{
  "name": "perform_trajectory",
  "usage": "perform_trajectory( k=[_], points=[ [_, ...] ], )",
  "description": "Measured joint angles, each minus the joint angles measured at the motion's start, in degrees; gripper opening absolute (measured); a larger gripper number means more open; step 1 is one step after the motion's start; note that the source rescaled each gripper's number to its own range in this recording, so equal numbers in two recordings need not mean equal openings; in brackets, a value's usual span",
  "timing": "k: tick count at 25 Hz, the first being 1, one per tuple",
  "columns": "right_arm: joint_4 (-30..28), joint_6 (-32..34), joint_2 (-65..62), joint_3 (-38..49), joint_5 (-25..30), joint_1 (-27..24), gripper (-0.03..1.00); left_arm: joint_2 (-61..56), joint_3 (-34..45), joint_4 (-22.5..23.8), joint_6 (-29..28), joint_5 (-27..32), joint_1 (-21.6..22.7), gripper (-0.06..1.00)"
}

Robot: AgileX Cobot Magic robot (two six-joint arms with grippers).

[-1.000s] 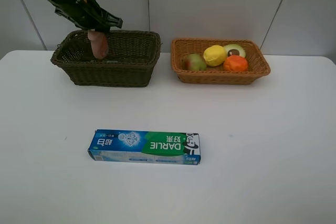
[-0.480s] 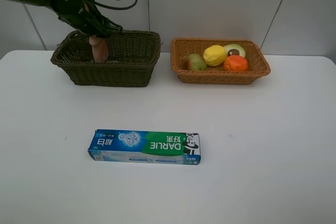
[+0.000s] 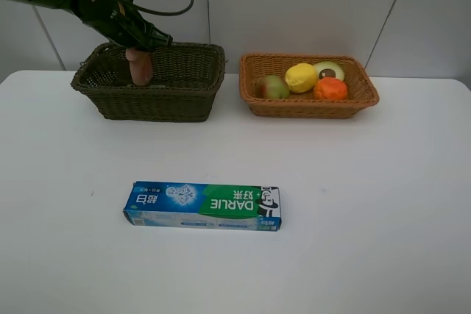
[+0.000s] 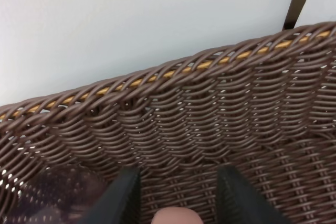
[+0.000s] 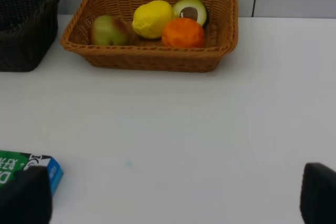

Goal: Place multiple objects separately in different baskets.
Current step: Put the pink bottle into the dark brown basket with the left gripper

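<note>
A white table [image 3: 368, 204] carries 2 woven baskets along its far edge. The dark brown basket [image 3: 184, 93] stands far left; the orange-tan basket [image 3: 309, 104] stands just to its right, apart from it.

The left arm reaches in from the far left, and its fingers [image 3: 141, 43] hang over the middle of the dark basket. They are closed on the pink sweet potato, which hangs upright with its lower end down inside the basket. In the left wrist view, the 2 dark fingers [image 4: 126, 195] stand partly apart with the rounded pink end of the sweet potato between them, facing the basket's inner wall [image 4: 210, 124]. A translucent mauve cup [image 4: 52, 195] shows dimly in the basket beside them.

The orange-tan basket holds 4 fruits: a green-red pear [image 3: 271, 87] at its left, a yellow lemon [image 3: 301, 77], a halved avocado [image 3: 329, 70] at the far side, and an orange [image 3: 330, 89] at the right.

A blue-green DARLIE toothpaste box [image 3: 202, 206] lies flat on the near part of the table, well apart from both baskets.

The right fingers [image 5: 168, 200] are spread wide and hold nothing, hovering over the near table.
</note>
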Motion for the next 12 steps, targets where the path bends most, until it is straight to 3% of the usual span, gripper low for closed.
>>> perform_trajectory(
  k=[10, 11, 12],
  points=[
    [0.1, 0.0, 0.0, 0.0, 0.0, 0.0, 1.00, 0.6, 0.0, -0.3, 0.0, 1.1, 0.0, 0.45],
    [0.1, 0.0, 0.0, 0.0, 0.0, 0.0, 1.00, 0.6, 0.0, 0.0, 0.0, 1.1, 0.0, 0.48],
    [0.1, 0.0, 0.0, 0.0, 0.0, 0.0, 1.00, 0.6, 0.0, 0.6, 0.0, 1.1, 0.0, 0.58]
  ],
)
